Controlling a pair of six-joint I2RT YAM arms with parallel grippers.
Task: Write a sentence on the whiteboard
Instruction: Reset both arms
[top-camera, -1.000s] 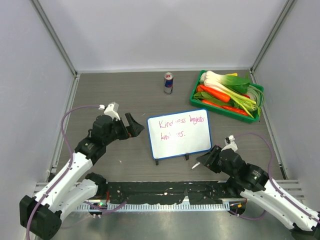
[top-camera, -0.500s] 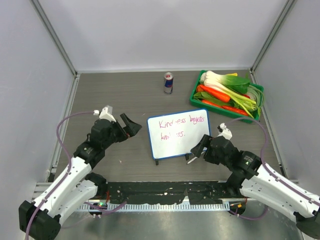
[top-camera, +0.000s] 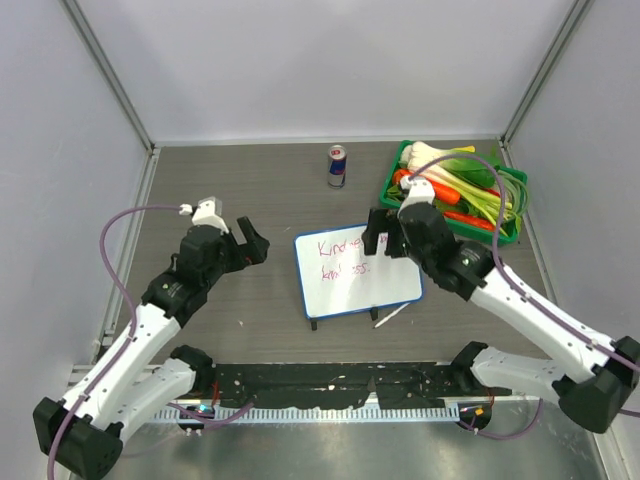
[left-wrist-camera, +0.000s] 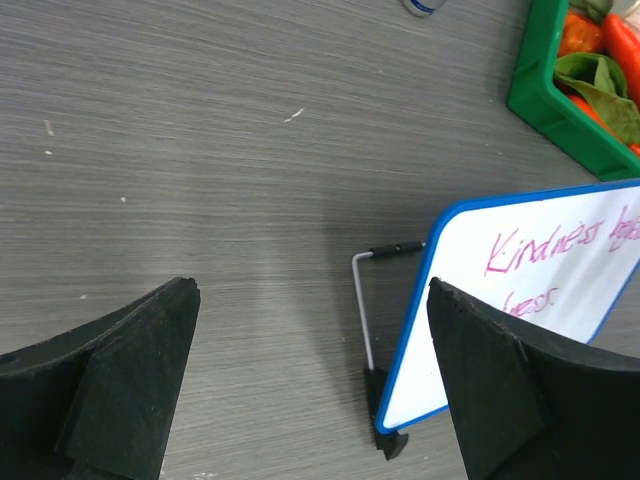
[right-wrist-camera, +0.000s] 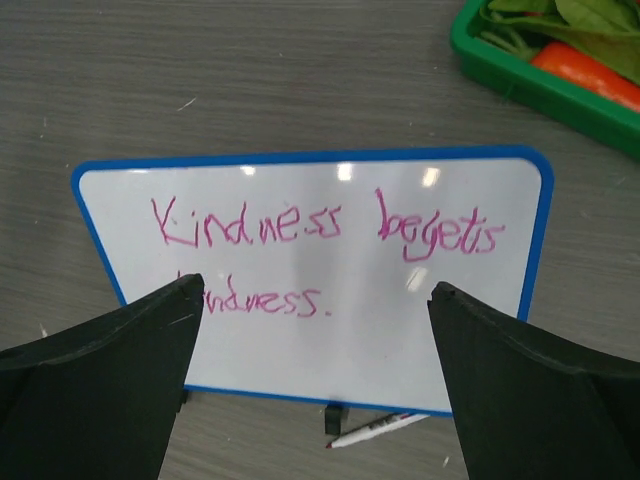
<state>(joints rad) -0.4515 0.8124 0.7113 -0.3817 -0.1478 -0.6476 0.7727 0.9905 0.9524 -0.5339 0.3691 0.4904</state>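
- Top view: the whiteboard (top-camera: 358, 272) stands propped on its feet at the middle of the table (top-camera: 270, 190). The marker (top-camera: 392, 315) lies by the board's near-right corner, likely set down because the writing is done.
- Left wrist: the left gripper (left-wrist-camera: 310, 300) hangs open and empty, left of the board.
- Right wrist: the right gripper (right-wrist-camera: 315, 300) gapes empty over the sentence (right-wrist-camera: 330, 235).

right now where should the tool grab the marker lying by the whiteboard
Probably mid-barrel on the marker, coming straight down with jaws across its width: it lies flat on the table, slim, just off the whiteboard near edge.
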